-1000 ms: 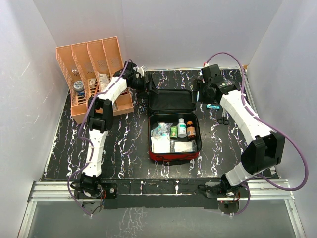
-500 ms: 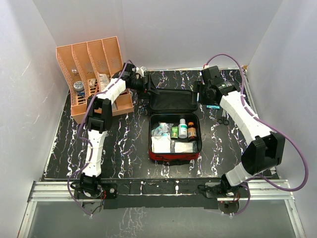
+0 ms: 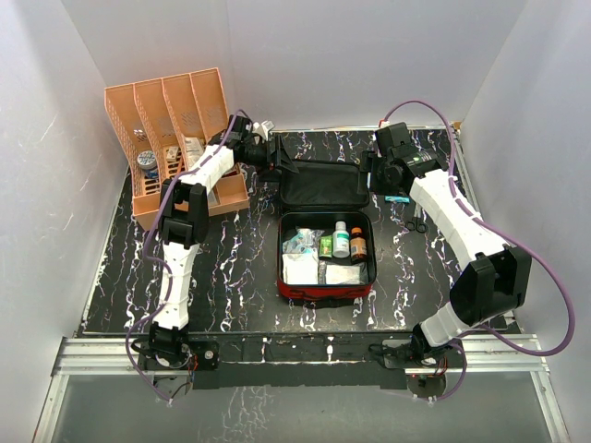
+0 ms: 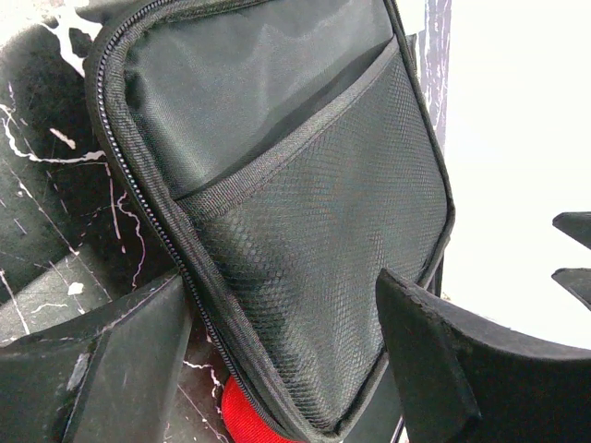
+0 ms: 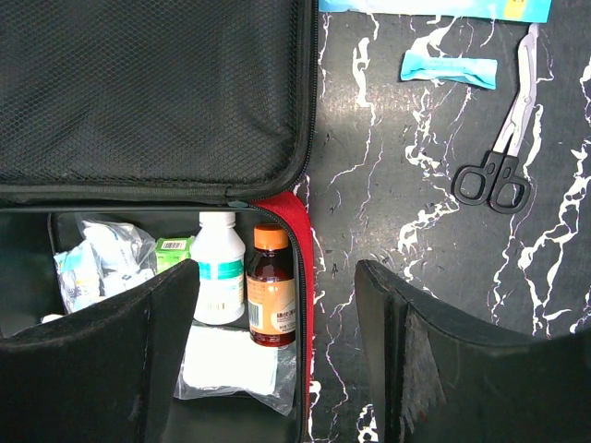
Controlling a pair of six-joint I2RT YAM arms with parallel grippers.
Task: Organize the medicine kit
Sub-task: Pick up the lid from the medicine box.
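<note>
The medicine kit [image 3: 325, 288] lies open mid-table, a red case with its black-lined lid [image 3: 319, 187] swung back. In its base stand a white bottle [image 5: 219, 277], a brown bottle with an orange cap [image 5: 272, 288], a green box [image 5: 173, 247] and plastic packets [image 5: 231, 362]. My left gripper [image 3: 283, 164] is at the lid's far-left corner. In the left wrist view it [image 4: 277, 369] stands open, with the mesh-pocketed lid corner [image 4: 323, 240] between its jaws. My right gripper [image 3: 373, 177] hovers open by the lid's right edge; its jaws [image 5: 277, 355] straddle the kit's red right wall [image 5: 305, 305].
An orange slotted rack [image 3: 175, 111] with a few items stands at the back left. Black scissors [image 5: 499, 152] and a small blue packet [image 5: 448, 69] lie on the marbled table to the right of the kit. White walls close in on three sides.
My left gripper has risen slightly at the lid's far-left corner and its jaws have narrowed a little. The right gripper stayed where it was by the lid.
</note>
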